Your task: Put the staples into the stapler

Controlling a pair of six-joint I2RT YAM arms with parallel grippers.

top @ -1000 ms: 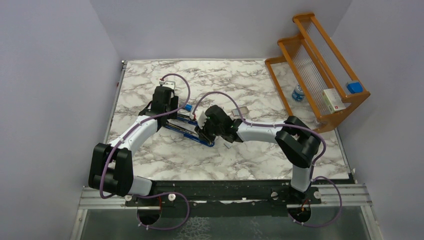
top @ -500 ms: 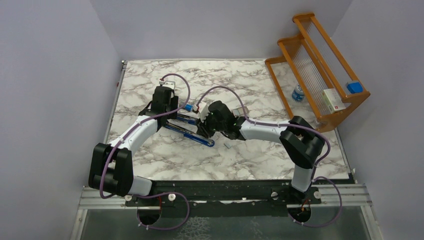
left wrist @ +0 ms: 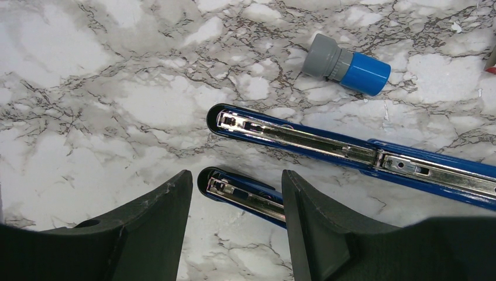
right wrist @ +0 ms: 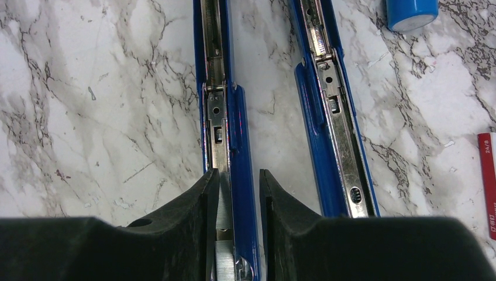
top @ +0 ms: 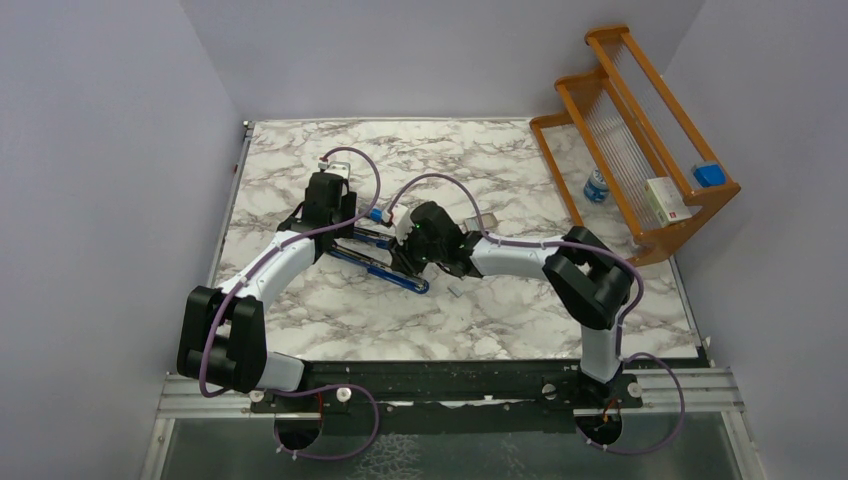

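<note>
Two blue staplers lie opened on the marble table [top: 300, 190], side by side. Blue-capped cylinder [left wrist: 348, 65] sits just beyond one stapler.

Left gripper [left wrist: 237, 177]: fingers spread wide, astride the tip of the other stapler.

Right gripper [right wrist: 240, 175]: further along that same stapler, fingers narrowly apart with the silvery staples [right wrist: 224, 237] between them (pinched or merely straddled: cannot tell).

Red-edged staple box [right wrist: 486, 181] lies near, to the side.

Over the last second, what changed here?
The right gripper shifted left and forward, settling astride one of the open blue staplers. No grab or release is visible. The left gripper, the staplers and the blue-capped cylinder stayed put.
</note>
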